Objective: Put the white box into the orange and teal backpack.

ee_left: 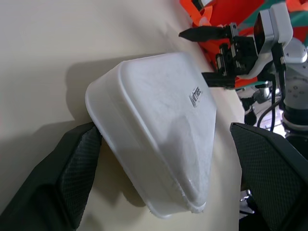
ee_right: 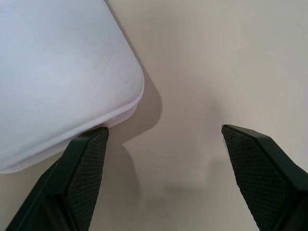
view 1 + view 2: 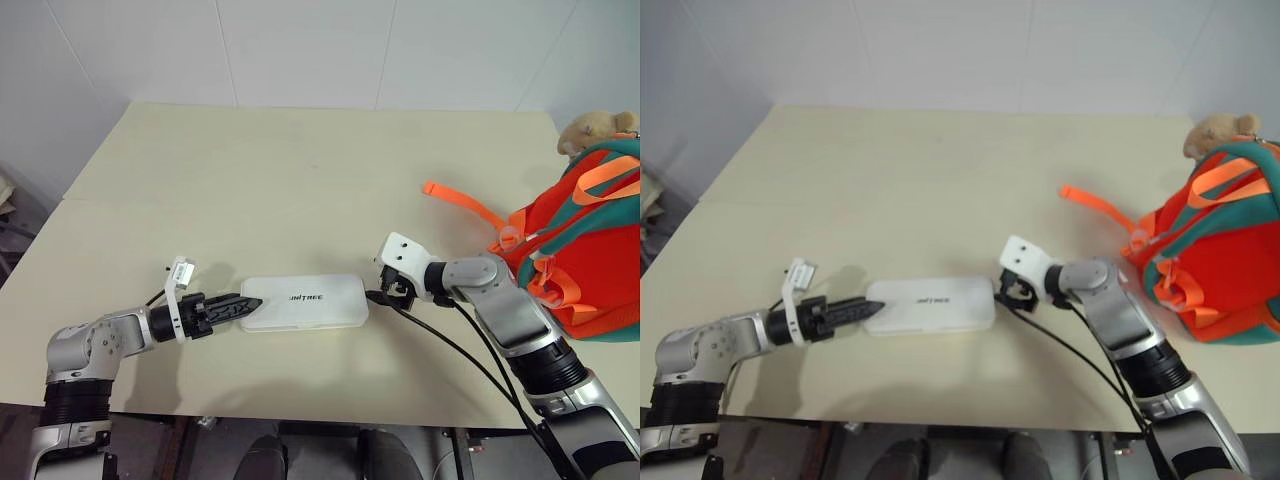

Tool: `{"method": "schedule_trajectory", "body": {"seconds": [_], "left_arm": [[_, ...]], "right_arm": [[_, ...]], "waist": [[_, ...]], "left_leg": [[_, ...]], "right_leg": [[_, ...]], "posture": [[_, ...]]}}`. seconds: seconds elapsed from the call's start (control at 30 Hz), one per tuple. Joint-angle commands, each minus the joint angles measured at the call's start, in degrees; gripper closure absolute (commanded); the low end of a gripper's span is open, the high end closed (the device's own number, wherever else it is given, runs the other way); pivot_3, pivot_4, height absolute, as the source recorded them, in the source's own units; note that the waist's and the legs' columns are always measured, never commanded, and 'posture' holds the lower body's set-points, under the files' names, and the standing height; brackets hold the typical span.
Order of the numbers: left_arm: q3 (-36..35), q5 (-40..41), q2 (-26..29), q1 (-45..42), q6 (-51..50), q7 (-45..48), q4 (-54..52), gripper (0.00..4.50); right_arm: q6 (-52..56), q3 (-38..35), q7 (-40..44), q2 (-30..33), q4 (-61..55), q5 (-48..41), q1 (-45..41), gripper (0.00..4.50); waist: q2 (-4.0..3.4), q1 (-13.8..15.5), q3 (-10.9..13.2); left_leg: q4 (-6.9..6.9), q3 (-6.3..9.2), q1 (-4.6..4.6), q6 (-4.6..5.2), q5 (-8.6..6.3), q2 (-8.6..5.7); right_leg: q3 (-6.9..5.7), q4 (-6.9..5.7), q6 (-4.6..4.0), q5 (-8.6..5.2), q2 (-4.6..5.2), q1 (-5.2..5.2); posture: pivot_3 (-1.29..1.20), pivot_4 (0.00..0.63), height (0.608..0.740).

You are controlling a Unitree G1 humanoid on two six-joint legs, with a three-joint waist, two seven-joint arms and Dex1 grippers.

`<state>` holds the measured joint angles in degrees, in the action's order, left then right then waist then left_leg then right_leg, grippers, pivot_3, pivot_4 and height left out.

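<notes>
White box [image 3: 304, 302], one, lettered "UNITREE", lay on your table [image 3: 300, 170] between left gripper [image 3: 250, 304] and right gripper [image 3: 383, 291], both spread wide; one orange and teal backpack [image 3: 585, 255] sat well right.

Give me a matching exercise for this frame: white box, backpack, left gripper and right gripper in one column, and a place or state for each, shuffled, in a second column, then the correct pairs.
Things:
1. white box
2. orange and teal backpack
3. left gripper
4. right gripper

Places or states:
A. stands at the table's right edge, plush toy on top
B. open, at the box's left end
C. lies flat on the table between the two grippers
D. open, at the box's right end, nearer the backpack

Pairs: 1-C, 2-A, 3-B, 4-D
</notes>
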<state>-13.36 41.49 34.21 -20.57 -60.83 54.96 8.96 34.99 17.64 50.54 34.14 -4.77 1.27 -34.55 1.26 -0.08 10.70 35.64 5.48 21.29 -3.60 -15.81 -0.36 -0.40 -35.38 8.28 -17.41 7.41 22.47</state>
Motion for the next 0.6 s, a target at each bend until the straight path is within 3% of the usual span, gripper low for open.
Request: {"method": "schedule_trajectory", "body": {"seconds": [0.03,0.3,0.6], "left_arm": [[-0.5,2.4,-2.6,-1.7,-1.7,-1.0,1.8,0.02],[2.7,0.6,-2.6,-2.5,-1.5,2.3,4.4,0.02],[8.9,-3.8,1.5,-7.0,1.8,10.4,10.7,0.02]], "right_arm": [[-0.9,-0.1,0.6,-0.7,-3.0,-1.0,-0.4,0.00],[-1.3,-0.4,1.0,-0.3,-3.3,-1.1,0.0,0.00],[-1.4,-0.5,1.3,-0.1,-3.6,-1.2,0.2,0.00]], "waist": [[0.00,0.0,0.0],[0.00,-0.1,0.0],[0.00,-0.1,0.0]], "left_leg": [[0.01,0.01,0.00,0.00,0.00,0.00],[0.01,0.00,0.00,-0.03,0.01,0.00],[0.00,0.00,0.00,-0.02,0.01,0.00]], "right_leg": [[-0.01,-0.02,-0.01,0.00,-0.01,0.00],[-0.01,0.03,0.00,0.01,-0.01,0.00],[-0.01,0.03,0.00,0.01,-0.02,-0.01]], "posture": [[0.00,0.150,0.740],[0.00,0.150,0.740],[0.00,0.150,0.740]]}}
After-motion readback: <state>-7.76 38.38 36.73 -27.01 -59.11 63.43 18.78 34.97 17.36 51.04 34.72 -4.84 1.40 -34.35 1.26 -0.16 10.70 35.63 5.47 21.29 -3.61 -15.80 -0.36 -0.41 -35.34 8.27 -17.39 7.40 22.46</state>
